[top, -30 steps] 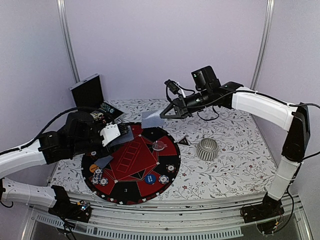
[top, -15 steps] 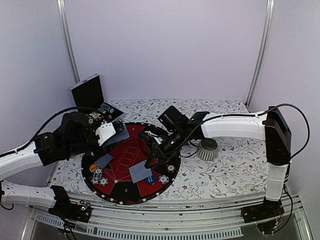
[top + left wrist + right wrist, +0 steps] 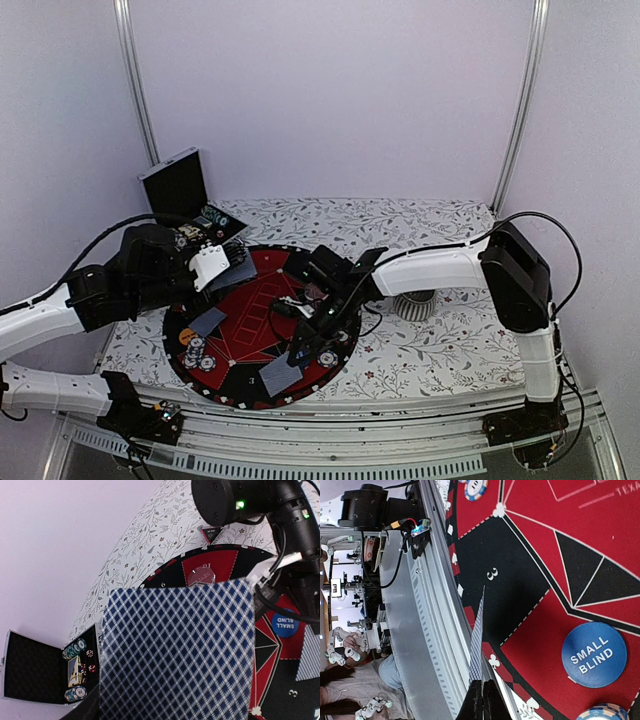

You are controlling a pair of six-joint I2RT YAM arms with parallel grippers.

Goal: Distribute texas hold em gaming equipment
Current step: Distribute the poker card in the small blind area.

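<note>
A round black-and-red felt poker mat (image 3: 250, 300) lies on the floral-patterned surface (image 3: 450, 340). One grey-blue-backed playing card (image 3: 208, 322) is laid at the mat's 9 o'clock seat. A cluster of striped-edge poker chips (image 3: 196, 352) and an orange round button disc (image 3: 186, 337) are placed at about 8 o'clock. A single striped-edge chip (image 3: 327, 357) is set at 4 o'clock, with a blue round "SMALL BLIND" disc (image 3: 594, 655) near it. A clear round disc (image 3: 203, 575) is seen on a red segment at the rim.

The right end effector (image 3: 481, 699) is clamped on a second diamond-backed card (image 3: 477, 640), held edge-on over the black seat marked 3 at 6 o'clock. Contact with the felt cannot be told. At 10 o'clock the left end effector (image 3: 232, 265) is judged to be gripping further diamond-backed cards (image 3: 175, 650). Its fingers are hidden behind them.

Distribution is judged partly done. Several seats show no card, and more chips are seen in the black hinged case (image 3: 180, 190) at the surface's 11 o'clock.
</note>
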